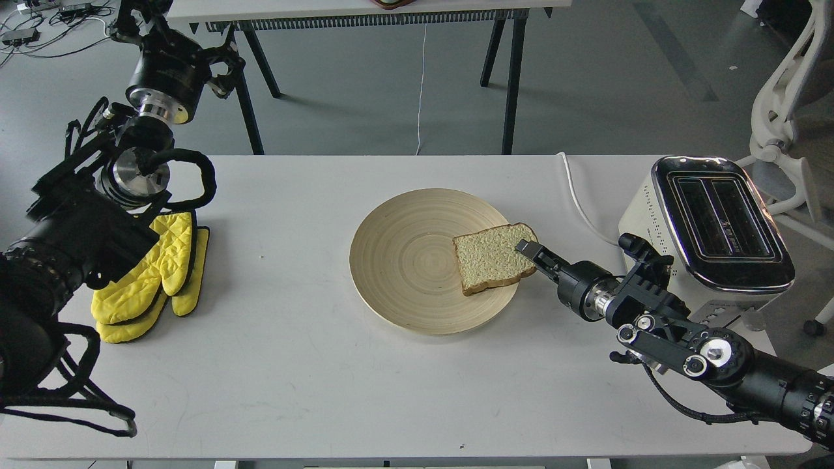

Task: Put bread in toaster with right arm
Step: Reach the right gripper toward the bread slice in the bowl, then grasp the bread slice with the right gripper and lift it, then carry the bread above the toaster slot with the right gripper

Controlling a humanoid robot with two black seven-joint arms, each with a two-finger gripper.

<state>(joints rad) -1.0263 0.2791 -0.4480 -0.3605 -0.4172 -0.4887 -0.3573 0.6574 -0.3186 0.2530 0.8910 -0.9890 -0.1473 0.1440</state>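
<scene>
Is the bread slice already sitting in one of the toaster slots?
No, the bread slice lies on the wooden plate; both toaster slots are empty.

Centre frame: pale speckled bread slice w/ brown crust (pixel 490 257) is lying on the right part of a round light wooden plate (pixel 404 260). Black right gripper (pixel 529 250) is reaching in from lower right, tip at the slice's right edge; finger state unclear. Cream-white chrome-topped toaster (pixel 710 228) is sitting at right. Yellow quilted mitts (pixel 153 277) are lying at left.
</scene>
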